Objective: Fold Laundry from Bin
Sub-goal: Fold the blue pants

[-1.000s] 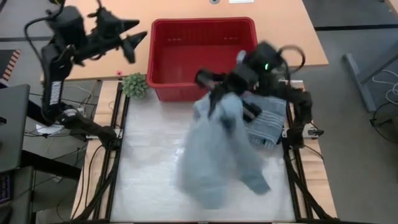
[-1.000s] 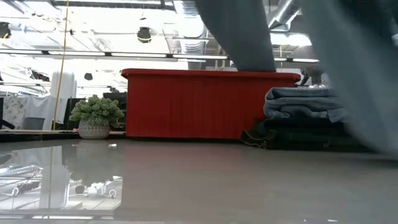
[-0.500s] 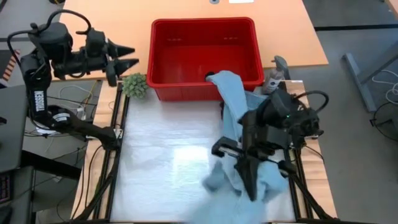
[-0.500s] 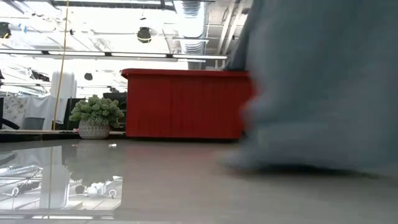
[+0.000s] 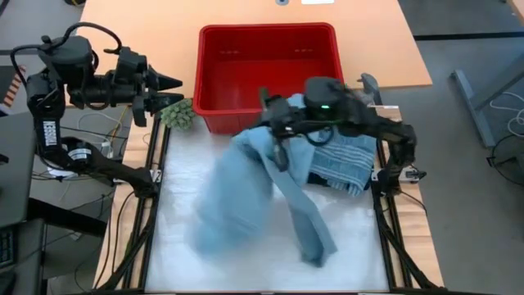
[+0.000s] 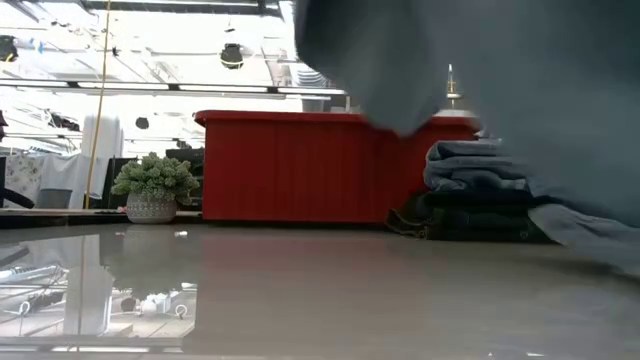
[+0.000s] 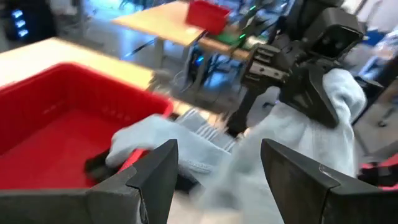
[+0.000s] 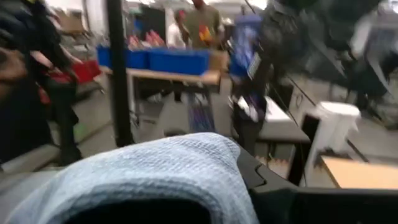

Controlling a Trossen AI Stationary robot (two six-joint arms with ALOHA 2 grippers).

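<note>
— Shaking out, by the look of it: the light blue garment (image 5: 262,192) hangs from the right gripper (image 5: 276,124) just in front of the bin (image 5: 266,33), its tail trailing over the table (image 5: 180,205).

— Next move?

— I'd judge lowering it flat so it spreads. Fingers are pinched tight on its top edge.

— The other arm?

— Left gripper (image 5: 168,92) waits off the table by the plant (image 5: 178,112), fingers spread, holding nothing.

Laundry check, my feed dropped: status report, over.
Right pincer shut on light blue garment, swinging it above the table. Left pincer open, waiting beside the plant. Folded stack alongside; red bin behind.
</note>
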